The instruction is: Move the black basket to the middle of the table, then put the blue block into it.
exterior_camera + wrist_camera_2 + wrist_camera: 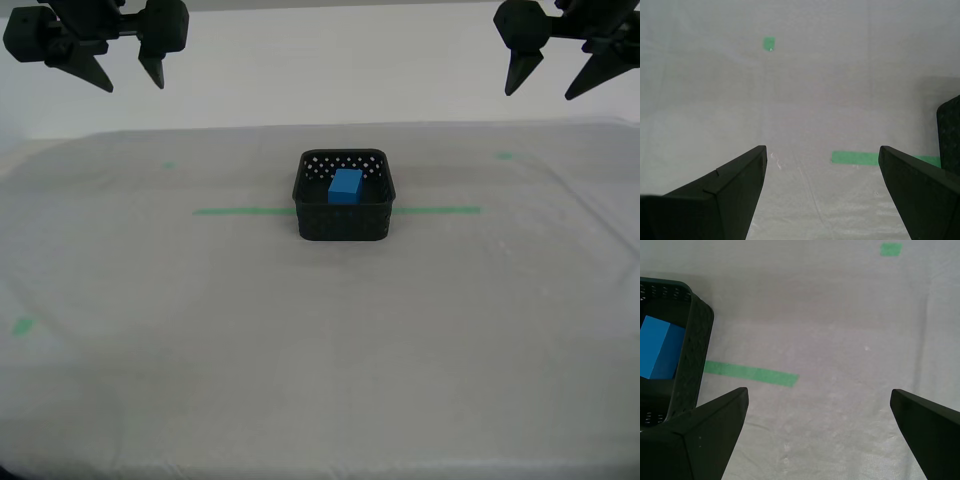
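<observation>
The black basket (342, 225) stands at the middle of the table (320, 360), on the green tape line (235, 211). The blue block (346, 186) lies inside it. My first gripper (540, 93) hangs open high at the exterior view's upper right, far from the basket. In its wrist view the first gripper (818, 391) holds nothing, and the basket (692, 355) with the block (657, 347) shows off to one side. My second gripper (130, 85) hangs open at the exterior view's upper left. The second gripper (821, 150) is empty, with only an edge of the basket (950, 135) in sight.
Small green marks sit on the cloth: one (168, 165) at the exterior view's far left, one (505, 155) at its far right and one (22, 326) near its left edge. The table's front edge runs along the bottom of the exterior view.
</observation>
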{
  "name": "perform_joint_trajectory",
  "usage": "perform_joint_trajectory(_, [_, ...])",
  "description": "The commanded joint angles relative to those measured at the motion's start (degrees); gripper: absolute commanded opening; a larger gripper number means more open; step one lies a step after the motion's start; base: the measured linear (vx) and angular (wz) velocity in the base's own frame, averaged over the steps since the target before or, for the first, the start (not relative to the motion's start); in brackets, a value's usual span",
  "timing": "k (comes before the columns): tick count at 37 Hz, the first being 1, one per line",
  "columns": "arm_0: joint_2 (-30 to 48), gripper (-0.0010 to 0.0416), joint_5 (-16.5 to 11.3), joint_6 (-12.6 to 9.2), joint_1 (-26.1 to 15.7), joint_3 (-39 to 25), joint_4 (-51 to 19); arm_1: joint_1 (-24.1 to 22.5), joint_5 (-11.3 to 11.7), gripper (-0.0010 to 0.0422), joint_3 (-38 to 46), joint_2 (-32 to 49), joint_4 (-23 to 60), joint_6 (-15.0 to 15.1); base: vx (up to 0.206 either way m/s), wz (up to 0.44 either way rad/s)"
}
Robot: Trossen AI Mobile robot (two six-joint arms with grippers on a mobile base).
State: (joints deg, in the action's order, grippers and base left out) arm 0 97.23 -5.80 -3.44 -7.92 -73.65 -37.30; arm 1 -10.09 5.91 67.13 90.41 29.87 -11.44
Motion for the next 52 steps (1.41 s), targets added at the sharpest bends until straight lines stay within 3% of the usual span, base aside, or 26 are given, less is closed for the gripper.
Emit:
perform_joint_trajectory(1, [-0.04,0.0398,-0.13,0.07,0.0,0.0,0.02,0.0,0.09,0.0304,0.02,0.0,-0.04,0.04,0.0,0.0])
perform_joint_trajectory(52, [-0.04,0.0398,-0.13,0.07,0.0,0.0,0.02,0.0,0.09,0.0304,0.02,0.0,-0.22,0.04,0.0,0.0])
